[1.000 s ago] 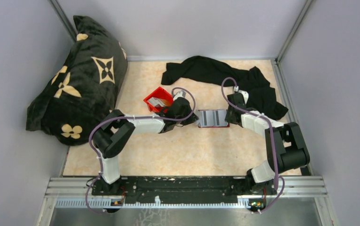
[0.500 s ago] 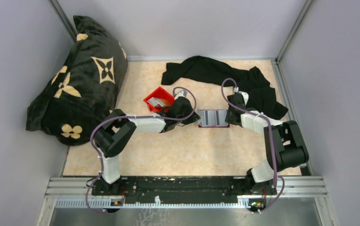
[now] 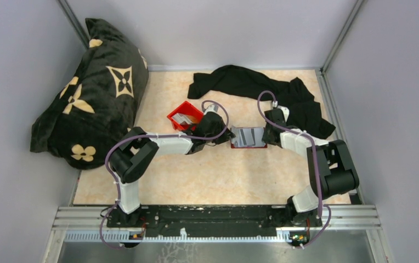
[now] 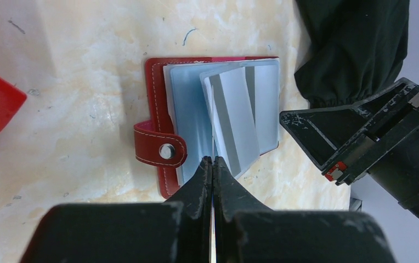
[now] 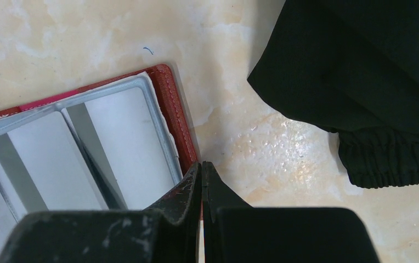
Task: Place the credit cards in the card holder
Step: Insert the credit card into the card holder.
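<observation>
Seeing card holder (image 4: 153, 87) open on surface (image 4: 86, 55), credit cards (image 5: 122, 145) in its grey pockets, one leaf tilted up. Reading left gripper (image 4: 213, 163) closed at holder's edge, unclear if pinching that leaf; right gripper (image 5: 200, 167) closed, tips on holder's red rim.

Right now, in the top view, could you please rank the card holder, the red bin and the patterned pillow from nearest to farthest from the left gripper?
Measured from the left gripper:
1. card holder: just to its right, at the fingertips.
2. red bin: back and to the left, beside the wrist.
3. patterned pillow: far left, against the side wall.
</observation>
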Robot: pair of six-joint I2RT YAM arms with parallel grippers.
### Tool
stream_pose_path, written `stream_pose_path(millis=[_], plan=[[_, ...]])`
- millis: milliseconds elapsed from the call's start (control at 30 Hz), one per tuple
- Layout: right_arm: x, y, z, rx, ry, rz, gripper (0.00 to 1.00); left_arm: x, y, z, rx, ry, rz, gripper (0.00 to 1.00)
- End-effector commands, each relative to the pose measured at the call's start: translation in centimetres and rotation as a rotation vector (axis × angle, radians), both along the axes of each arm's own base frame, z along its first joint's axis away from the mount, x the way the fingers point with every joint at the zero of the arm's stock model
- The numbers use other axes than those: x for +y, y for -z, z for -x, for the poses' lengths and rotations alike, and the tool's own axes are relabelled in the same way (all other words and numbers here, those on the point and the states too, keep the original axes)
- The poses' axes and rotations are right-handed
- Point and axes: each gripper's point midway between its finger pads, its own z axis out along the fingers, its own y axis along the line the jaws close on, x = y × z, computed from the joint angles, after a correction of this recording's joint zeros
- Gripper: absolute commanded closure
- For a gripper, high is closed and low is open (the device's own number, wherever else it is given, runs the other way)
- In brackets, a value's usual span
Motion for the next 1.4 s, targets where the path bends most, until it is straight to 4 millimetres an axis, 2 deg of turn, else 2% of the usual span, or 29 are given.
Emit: stream_pose_path(millis=[0,400,700,867,1233,1367], plan=[[0.0,0.2,-0.5,-0.01,0.005,-0.014,1.0,-1.3,-1.7,-0.7,-0.02,0.009,0.071,1.0],[0.4,0.7,-0.5,0.007,-0.011,-0.028,1.0,-2.1,-1.6,-0.9,-0.013,0.014,0.094,1.0],[0.5,0.7,-0.5,0.008,-0.015,-0.032,1.0,1.5,-1.0,-1.7,-0.055,-0.087,-0.05,1.0],[0.4,0.7,-0.5,0.009,-0.014,-0.028,1.0,1.9,-0.2,-1.6,-0.038,-0.095,-0.062,1.0],[0.5,0.6,-0.6,0.008,-0.016,-0.027,1.0,2.6,-0.2,-1.7,-0.036,-0.099,-0.068,1.0],[0.5,0.7,-0.6,0.012,-0.017,-0.026,1.0,2.2,0.0,-1.5,-0.028,-0.085,-0.061,1.0]])
